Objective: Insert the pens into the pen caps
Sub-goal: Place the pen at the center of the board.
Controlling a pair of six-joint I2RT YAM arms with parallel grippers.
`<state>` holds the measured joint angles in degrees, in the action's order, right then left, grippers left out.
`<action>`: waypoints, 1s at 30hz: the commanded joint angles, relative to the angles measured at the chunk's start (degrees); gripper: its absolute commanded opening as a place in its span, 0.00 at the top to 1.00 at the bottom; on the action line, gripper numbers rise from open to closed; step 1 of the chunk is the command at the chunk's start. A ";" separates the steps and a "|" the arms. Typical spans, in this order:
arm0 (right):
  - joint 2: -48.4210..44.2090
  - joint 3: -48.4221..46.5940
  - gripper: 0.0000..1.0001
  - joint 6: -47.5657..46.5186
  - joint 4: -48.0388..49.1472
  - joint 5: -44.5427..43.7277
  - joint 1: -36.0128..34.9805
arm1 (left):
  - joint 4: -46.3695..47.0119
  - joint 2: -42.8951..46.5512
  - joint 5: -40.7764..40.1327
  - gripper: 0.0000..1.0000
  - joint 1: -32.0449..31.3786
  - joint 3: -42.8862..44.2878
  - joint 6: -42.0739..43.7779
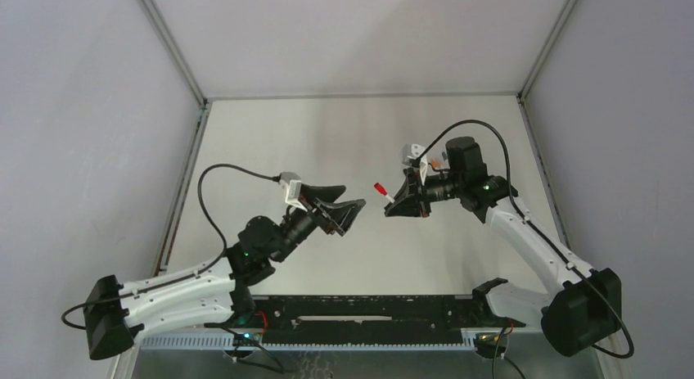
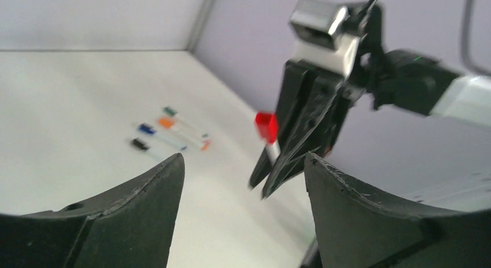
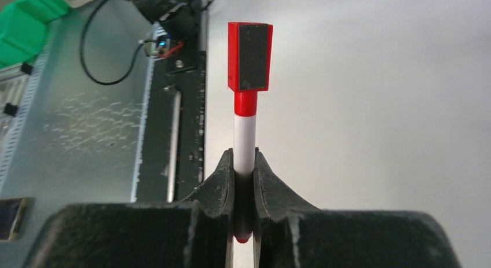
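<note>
My right gripper [image 3: 244,158] is shut on a white pen [image 3: 245,143], which stands out past its fingers with a red cap [image 3: 249,57] seated on its end. In the top view this capped pen [image 1: 381,191] points left from the right gripper [image 1: 391,209], held above the table. My left gripper [image 1: 354,196] faces it a short gap away, open and empty. In the left wrist view its jaws [image 2: 244,159] stand wide apart, with the red cap [image 2: 266,126] beyond them. Several other pens lie side by side on the table, with green [image 2: 169,111], orange [image 2: 167,122], blue [image 2: 146,129] and black [image 2: 139,143] ends.
A black rail [image 1: 368,318] runs along the near edge between the arm bases. Grey walls with metal posts enclose the table on three sides. A green block [image 3: 29,16] and cables show beyond the table's edge in the right wrist view.
</note>
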<state>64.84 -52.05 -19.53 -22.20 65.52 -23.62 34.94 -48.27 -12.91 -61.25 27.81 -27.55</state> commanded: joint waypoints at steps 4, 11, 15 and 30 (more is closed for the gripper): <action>5.17 -2.23 1.00 -1.91 1.02 -16.84 6.28 | -11.52 3.44 -16.53 0.15 0.42 -3.16 20.59; 17.37 -4.99 1.00 4.72 3.22 -38.92 11.31 | -8.15 -2.49 -32.77 0.09 2.80 -6.17 27.46; 22.33 -6.36 0.99 6.28 3.92 -44.84 12.74 | -5.70 -3.84 -34.20 0.08 3.33 -7.54 26.52; 36.74 -15.25 0.92 7.94 -0.62 -51.36 12.63 | -3.72 -5.25 -33.73 0.03 3.33 -8.24 26.63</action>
<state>99.98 -64.71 -12.47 -20.97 16.25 -10.66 29.47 -52.90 -46.37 -58.11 19.81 -2.37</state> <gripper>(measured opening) 0.140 0.967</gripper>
